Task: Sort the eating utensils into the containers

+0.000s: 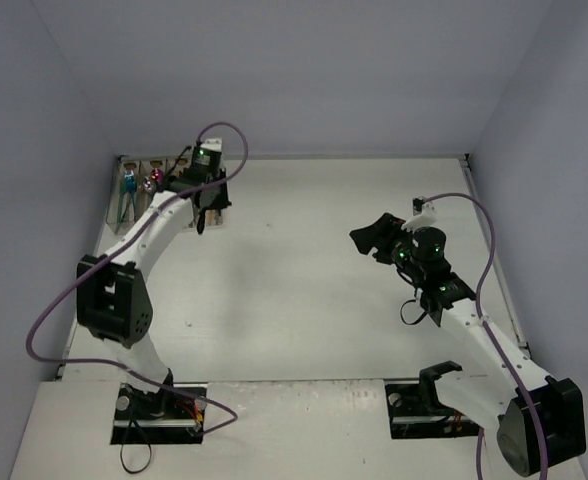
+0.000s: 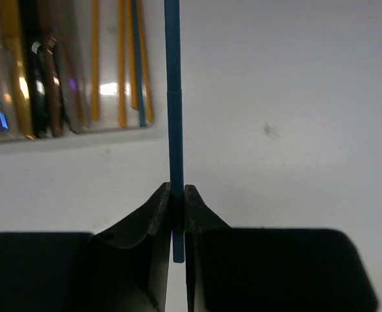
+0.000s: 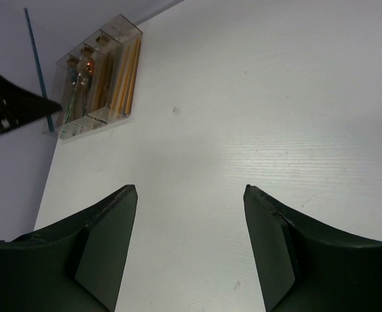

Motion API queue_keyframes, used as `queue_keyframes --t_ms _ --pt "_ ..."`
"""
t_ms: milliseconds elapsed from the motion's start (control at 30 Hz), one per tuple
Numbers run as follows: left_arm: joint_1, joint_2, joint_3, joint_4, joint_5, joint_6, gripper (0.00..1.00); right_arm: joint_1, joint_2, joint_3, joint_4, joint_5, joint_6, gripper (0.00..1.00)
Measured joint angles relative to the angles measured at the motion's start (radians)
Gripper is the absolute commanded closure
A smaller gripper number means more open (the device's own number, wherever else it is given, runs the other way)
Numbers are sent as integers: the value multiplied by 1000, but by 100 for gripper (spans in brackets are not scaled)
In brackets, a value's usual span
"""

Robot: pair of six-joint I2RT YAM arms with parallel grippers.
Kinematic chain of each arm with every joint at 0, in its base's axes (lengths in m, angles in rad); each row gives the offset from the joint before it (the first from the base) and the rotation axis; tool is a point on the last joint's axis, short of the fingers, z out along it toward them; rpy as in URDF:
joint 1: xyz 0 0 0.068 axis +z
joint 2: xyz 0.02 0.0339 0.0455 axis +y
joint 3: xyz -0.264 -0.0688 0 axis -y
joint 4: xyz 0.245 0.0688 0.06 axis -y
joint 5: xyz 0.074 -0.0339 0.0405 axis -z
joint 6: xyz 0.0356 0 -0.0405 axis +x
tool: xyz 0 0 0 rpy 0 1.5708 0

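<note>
My left gripper (image 2: 177, 195) is shut on a thin blue stick (image 2: 173, 97) that points straight away from the wrist, just right of the containers (image 2: 106, 128). The nearest bin holds orange sticks (image 2: 121, 65) and one blue stick. The bin beside it holds gold, black and copper utensils (image 2: 38, 78). In the top view the left gripper (image 1: 206, 215) is at the right end of the containers (image 1: 117, 215), at the back left. My right gripper (image 3: 190, 195) is open and empty over bare table; in the top view it (image 1: 369, 238) is at mid right.
The containers (image 3: 80, 127) stand close to the left wall and near the back edge. The right wrist view also shows the held blue stick (image 3: 38, 65) slanting up in front of the wall. Purple cables loop over both arms.
</note>
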Motion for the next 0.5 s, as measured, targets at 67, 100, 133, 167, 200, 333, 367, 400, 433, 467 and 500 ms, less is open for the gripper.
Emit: queue_keyframes --t_ms 67,100,133,167,200,333,367,400,433,467,500 --pt "57 74 88 2 -3 36 100 -2 -23 -9 -26 0 -18 36" --pt "83 116 131 2 -3 53 100 -2 -28 -12 -38 0 -25 35" --pt "100 154 159 6 -2 65 100 -2 -29 -14 -47 -1 -31 35" --pt "116 191 187 11 -2 77 100 -2 -30 -16 -56 -1 -38 35" --pt "131 230 217 1 -1 89 100 -2 -31 -18 -64 -2 -44 35" --pt "165 410 361 -32 2 124 100 -3 -40 -20 -103 -5 -68 34" --pt "169 446 385 -39 1 131 99 -3 -44 -20 -111 -6 -73 34" --pt "172 475 401 -47 1 135 95 -3 -49 -20 -118 -7 -78 34" --pt "174 497 411 -53 1 138 88 -3 -54 -20 -126 -7 -84 33" --pt "175 512 416 -59 1 141 82 -3 -60 -20 -134 -7 -89 33" --pt "175 523 418 -65 1 145 78 -3 -66 -20 -142 -7 -94 33"
